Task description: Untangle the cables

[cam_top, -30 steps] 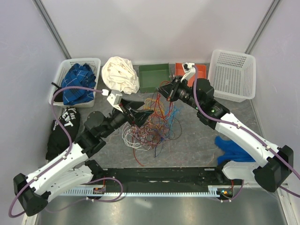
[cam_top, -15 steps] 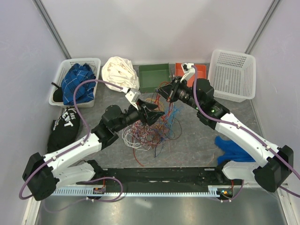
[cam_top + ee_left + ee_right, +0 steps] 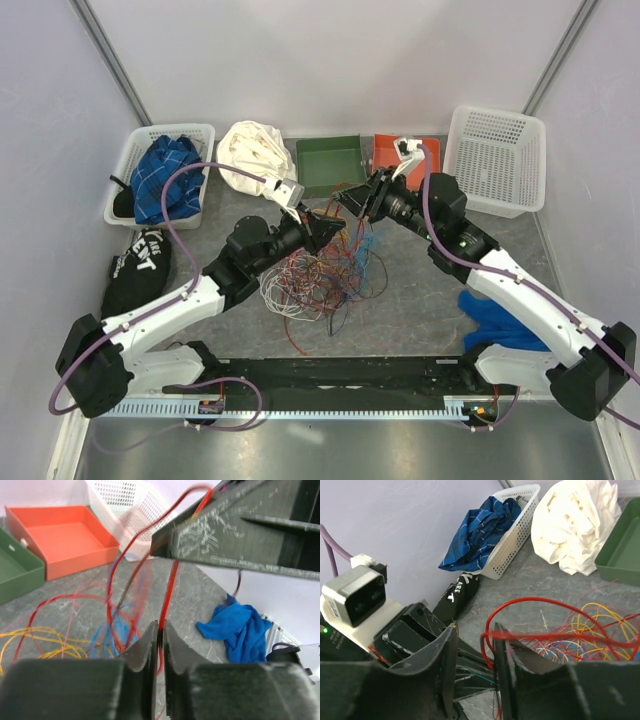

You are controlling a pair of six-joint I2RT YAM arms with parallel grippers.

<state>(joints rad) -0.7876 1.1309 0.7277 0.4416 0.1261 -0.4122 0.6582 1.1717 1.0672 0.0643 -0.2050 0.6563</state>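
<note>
Many thin cables [image 3: 322, 272] lie as a loose coloured tangle on the grey matte table [image 3: 425, 300], between the arms. The left gripper [image 3: 159, 630] pinches one red cable [image 3: 169, 592] between scratched black fingers [image 3: 142, 647], almost closed. The right gripper [image 3: 474, 642] stands partly open, with a red loop [image 3: 530, 599] crossing its gap.

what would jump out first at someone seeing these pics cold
The bright tangle of cables sprawls mid-table. Over its far side the left jaws pinch a red cable, seen best in the left wrist view, while the right jaws stand apart. Along the far edge sit a crumpled white cloth, a green tray and an orange tray.
</note>
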